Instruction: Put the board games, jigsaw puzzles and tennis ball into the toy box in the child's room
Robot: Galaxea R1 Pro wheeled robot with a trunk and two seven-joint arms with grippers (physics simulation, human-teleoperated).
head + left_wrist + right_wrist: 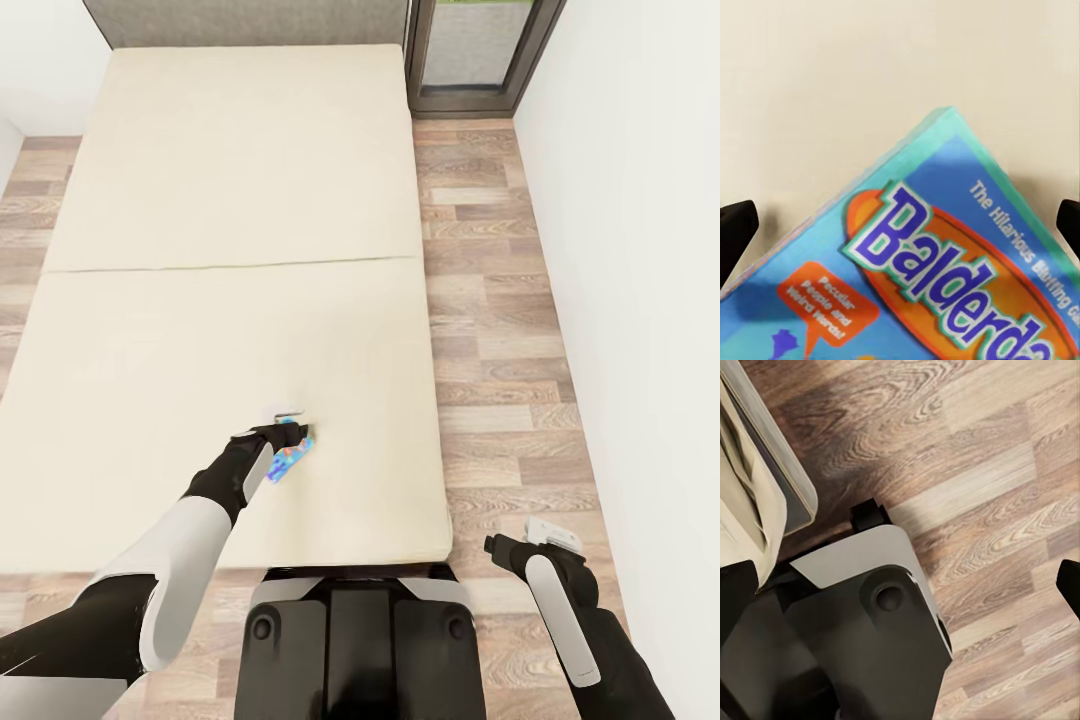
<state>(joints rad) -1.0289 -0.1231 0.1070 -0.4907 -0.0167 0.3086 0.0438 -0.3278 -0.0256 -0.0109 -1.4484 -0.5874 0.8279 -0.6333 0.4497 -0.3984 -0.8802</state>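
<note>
Head view, my left end effector (290,440) down on the blue board game (288,458) near the bed's (230,250) foot edge, grip unclear, right end effector (522,545) over wood floor (500,330); left wrist view, fingers (736,229) spread wide either side of the board game (930,277); right wrist view, fingers (735,600) apart above robot base (870,637).

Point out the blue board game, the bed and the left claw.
Blue board game (945,277): left wrist view, on its printed lid.
Bed (230,200): head view, on bare mattress.
Left claw (290,432): head view, between its fingertips, over the game.
</note>
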